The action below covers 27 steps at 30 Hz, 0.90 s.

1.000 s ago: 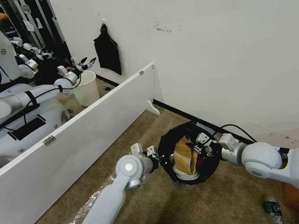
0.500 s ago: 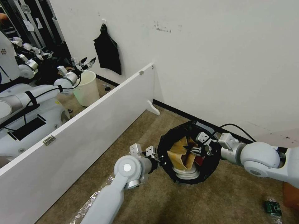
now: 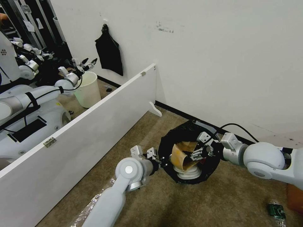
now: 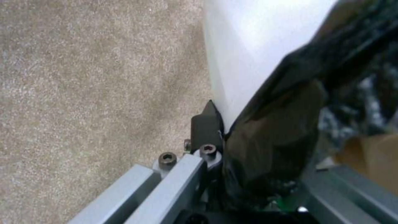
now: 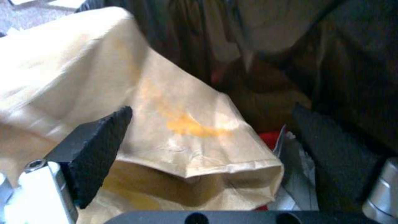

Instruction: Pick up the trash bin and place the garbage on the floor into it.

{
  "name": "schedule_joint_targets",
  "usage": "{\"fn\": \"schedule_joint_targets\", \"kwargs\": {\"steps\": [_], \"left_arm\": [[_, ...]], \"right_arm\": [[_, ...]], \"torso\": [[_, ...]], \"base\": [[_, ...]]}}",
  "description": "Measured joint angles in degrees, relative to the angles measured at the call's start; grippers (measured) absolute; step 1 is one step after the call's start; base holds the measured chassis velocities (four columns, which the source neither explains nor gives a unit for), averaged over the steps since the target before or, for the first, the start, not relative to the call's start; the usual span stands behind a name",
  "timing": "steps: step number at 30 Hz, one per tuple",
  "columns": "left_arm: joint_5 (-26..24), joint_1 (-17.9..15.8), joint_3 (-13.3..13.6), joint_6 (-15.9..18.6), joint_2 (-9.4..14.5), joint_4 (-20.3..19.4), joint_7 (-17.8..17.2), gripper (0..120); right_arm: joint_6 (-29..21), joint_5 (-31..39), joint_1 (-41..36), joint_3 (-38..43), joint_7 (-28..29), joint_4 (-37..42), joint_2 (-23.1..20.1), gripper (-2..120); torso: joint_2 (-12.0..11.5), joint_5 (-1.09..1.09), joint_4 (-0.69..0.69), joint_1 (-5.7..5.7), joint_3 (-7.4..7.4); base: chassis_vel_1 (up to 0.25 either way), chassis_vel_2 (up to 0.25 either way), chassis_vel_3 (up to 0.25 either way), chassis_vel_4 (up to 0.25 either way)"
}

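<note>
Floor (image 3: 151, 132): beige-brown carpet, white partition alongside.

Trash bin (image 3: 167, 143): white, black liner over rim, tilted mouth-up toward camera, beside wall.

Left gripper (image 3: 159, 161): fingers clenched on bin rim and liner, holding bin; judgement: hold it steady, rim toward right arm.

Brown paper bag (image 3: 181, 153): crumpled, orange-stained, inside bin atop white and red litter.

Right gripper (image 3: 196, 154): inside bin mouth, fingers (image 5: 97, 137) spread apart around bag, released. Judgement: withdraw straight out, avoid snagging liner.

Green-labelled bottle (image 3: 277, 210): on floor, well apart.
</note>
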Motion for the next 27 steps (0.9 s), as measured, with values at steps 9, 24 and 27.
{"fn": "schedule_joint_targets", "kwargs": {"steps": [9, 24, 27], "left_arm": [[1.85, 0.21, -0.70, 0.10, -0.54, 1.31, 0.94, 0], [4.01, 1.45, -1.92, 0.40, -0.73, 2.44, 0.39, 0], [4.06, 1.78, -1.91, 0.36, -0.60, 2.06, 0.40, 0]], "right_arm": [[-0.55, 1.24, 1.90, -0.37, 0.61, 2.35, 1.04, 100], [-1.94, 4.94, 5.10, 1.22, 2.54, 8.85, 4.41, 100], [-2.03, 4.81, 4.71, 1.22, 2.60, 9.23, 5.02, 100]], "torso": [[0.00, -0.01, 0.00, 0.00, 0.00], [0.01, 0.01, 0.01, 0.00, 0.00], [0.01, 0.00, -0.01, 0.00, 0.00]], "base": [[0.000, 0.000, 0.000, 0.000], [0.000, 0.000, 0.000, 0.000], [0.000, 0.000, 0.000, 0.000]]}}
